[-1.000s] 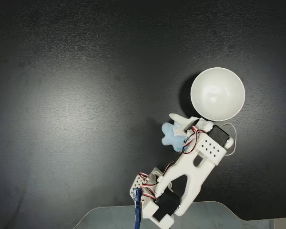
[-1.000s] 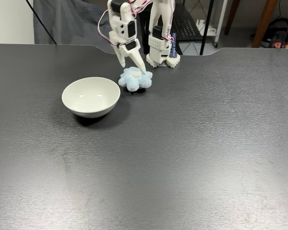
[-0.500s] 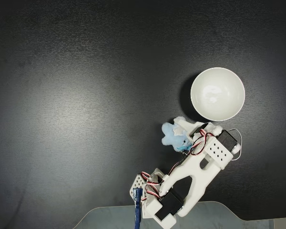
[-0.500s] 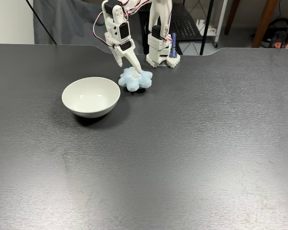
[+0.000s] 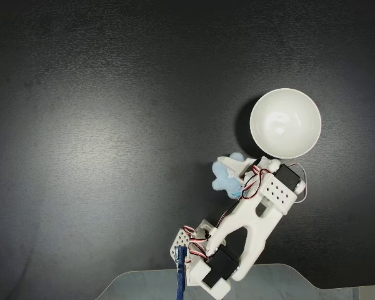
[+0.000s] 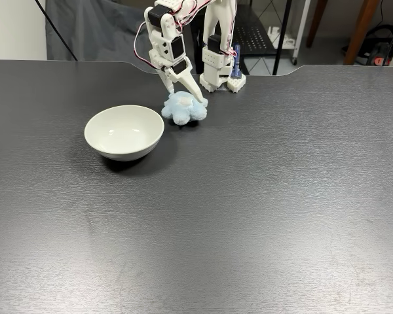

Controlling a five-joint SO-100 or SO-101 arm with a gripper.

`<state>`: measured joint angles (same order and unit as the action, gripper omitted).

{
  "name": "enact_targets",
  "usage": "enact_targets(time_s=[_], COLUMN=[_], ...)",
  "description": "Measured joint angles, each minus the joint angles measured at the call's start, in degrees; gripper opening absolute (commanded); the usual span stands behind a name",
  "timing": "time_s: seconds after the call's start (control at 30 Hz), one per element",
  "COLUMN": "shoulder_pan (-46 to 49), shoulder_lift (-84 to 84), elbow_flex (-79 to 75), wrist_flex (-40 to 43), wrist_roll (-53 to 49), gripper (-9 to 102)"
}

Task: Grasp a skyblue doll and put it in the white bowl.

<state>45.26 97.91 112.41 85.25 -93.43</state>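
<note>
White fingers point(image 6: 177, 80) come down onto the skyblue doll point(image 6: 183, 108) and look pressed into its fluff from above, though whether they truly pinch it I cannot tell from either fixed view. From the side view, nearest me lies bare dark table point(image 6: 249, 229); further back, left of centre, sits the white bowl point(image 6: 124, 132), with nothing inside. Just beyond it to the right the doll rests on the table, near the bowl but apart from it. Behind that the gripper point(image 6: 187, 93) hangs from the white arm point(image 6: 165, 33), wires looping around it. In the view from above, the doll point(image 5: 225, 176) pokes out left of the gripper point(image 5: 242, 167), below the bowl point(image 5: 285, 123).
</note>
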Motion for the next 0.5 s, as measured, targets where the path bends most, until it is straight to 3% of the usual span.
enact_targets(time_s=[0.5], shoulder_pan=[0.1], shoulder_lift=[-7.9], elbow_flex=[1.1], wrist_flex=[-0.2], wrist_roll=[0.0], gripper=[56])
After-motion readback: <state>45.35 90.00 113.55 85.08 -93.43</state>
